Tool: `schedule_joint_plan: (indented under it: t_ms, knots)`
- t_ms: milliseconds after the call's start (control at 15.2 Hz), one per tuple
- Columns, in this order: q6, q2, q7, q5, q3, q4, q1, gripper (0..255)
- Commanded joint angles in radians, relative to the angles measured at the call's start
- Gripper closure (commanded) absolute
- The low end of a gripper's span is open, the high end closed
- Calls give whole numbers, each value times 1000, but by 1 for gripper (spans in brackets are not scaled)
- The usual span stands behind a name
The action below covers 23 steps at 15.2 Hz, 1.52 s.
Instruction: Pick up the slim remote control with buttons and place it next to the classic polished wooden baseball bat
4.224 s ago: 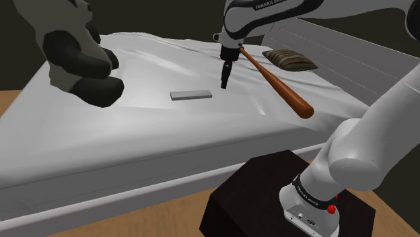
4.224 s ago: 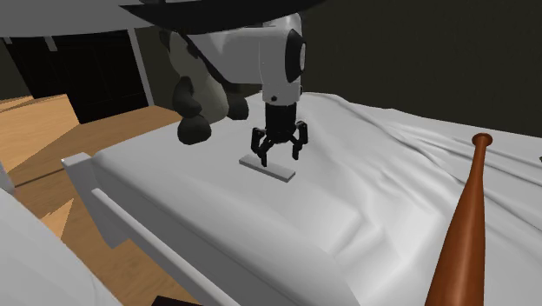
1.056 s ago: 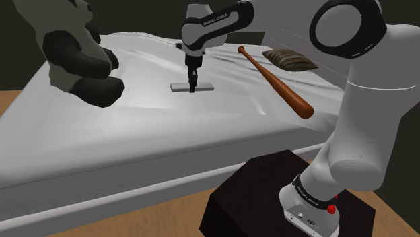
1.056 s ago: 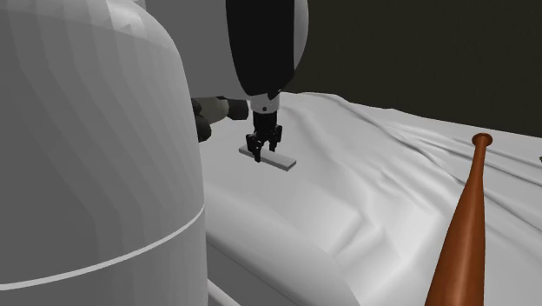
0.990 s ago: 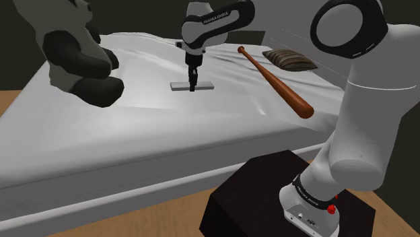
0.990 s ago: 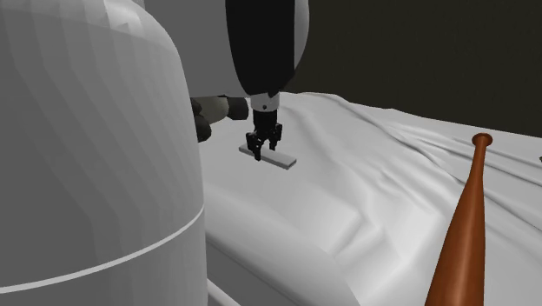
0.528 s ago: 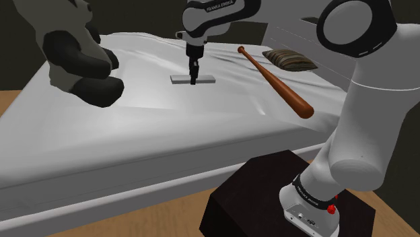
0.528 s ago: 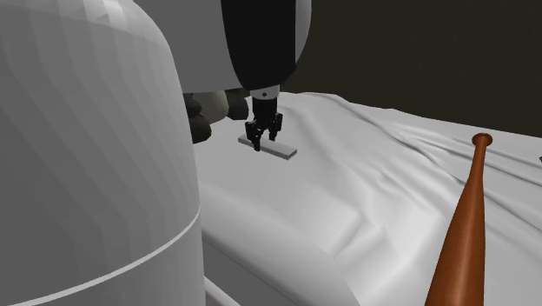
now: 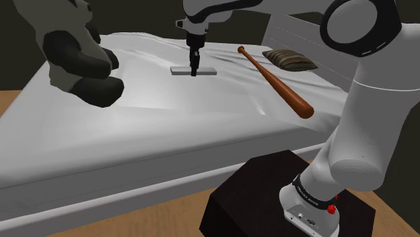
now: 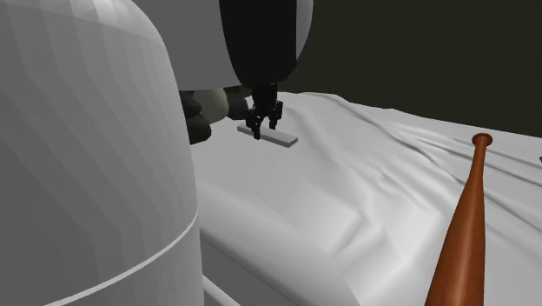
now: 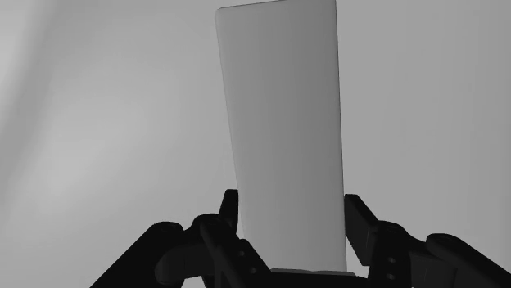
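Observation:
The slim grey remote (image 9: 207, 70) hangs level a little above the white bed sheet, clasped near its middle by my black gripper (image 9: 194, 69), which is shut on it. In the wrist view the remote (image 11: 282, 123) runs straight out from between the two fingers (image 11: 223, 222), plain grey with no buttons showing. In the second exterior view the gripper (image 10: 263, 130) holds the remote (image 10: 283, 138) clear of the sheet. The reddish-brown wooden bat (image 9: 276, 84) lies on the bed toward the shoulder view's right, well apart from the remote; its knob end (image 10: 465, 226) rises at the second exterior view's right.
A big grey-and-black plush toy (image 9: 77, 57) sits on the bed (image 9: 134, 128) at the shoulder view's left. A striped pillow (image 9: 289, 59) lies beyond the bat. The dark stand (image 9: 269, 195) is at the lower right. A large white arm link (image 10: 87, 174) blocks the second exterior view's left.
The gripper, shut on the remote, has lifted it off the sheet and carried it upward over the last second. About four seconds ago the remote still lay flat on the bed.

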Motion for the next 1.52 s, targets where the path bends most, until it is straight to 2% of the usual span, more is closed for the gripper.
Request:
schedule_joint_plan:
  t_ms: [0,66,462,858,1320,1452]
  knots:
    - [-26,-6,2,-1,0,19,1,255]
    - [-33,-8,2,-1,0,26,1,255]
    - [32,-192,-79,-17,-36,-225,-44,255]
    - [67,-350,-167,-45,-84,-417,-93,255]
    - [81,-517,-285,-98,-158,-592,-163,255]
    - [108,-510,-286,-97,-160,-612,-164,255]
